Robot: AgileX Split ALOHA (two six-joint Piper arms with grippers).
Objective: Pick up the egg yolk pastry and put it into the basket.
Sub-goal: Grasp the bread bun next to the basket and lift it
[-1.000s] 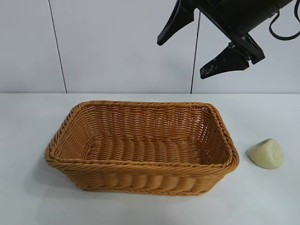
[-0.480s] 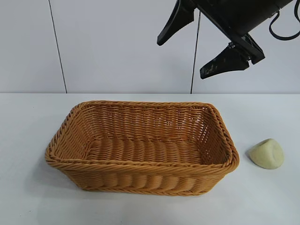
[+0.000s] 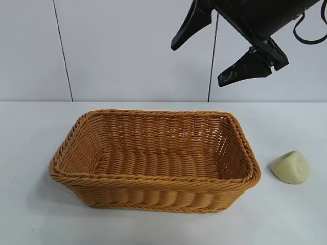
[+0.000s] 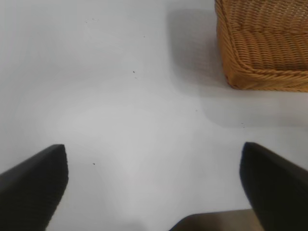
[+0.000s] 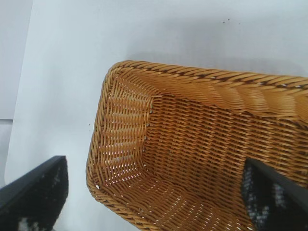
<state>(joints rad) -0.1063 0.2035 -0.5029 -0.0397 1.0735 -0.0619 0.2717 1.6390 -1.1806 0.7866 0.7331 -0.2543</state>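
Resting on the tabletop (image 3: 30,132) just right of the basket (image 3: 153,158), the egg yolk pastry (image 3: 291,167); right end effector (image 3: 204,53) above the basket, left end effector (image 4: 154,180) beside the basket, both spread wide and empty.

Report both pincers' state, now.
Left pincer: open, holding nothing, over bare table.
Right pincer: open, holding nothing, high above the basket.

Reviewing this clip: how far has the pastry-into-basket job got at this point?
Nothing is done yet. The egg yolk pastry lies on the table to the right of the basket, which holds nothing. In hand: nothing; the right gripper hangs open high above the basket's right end, and the left gripper is open over bare table. Left: grasp, lift, place.
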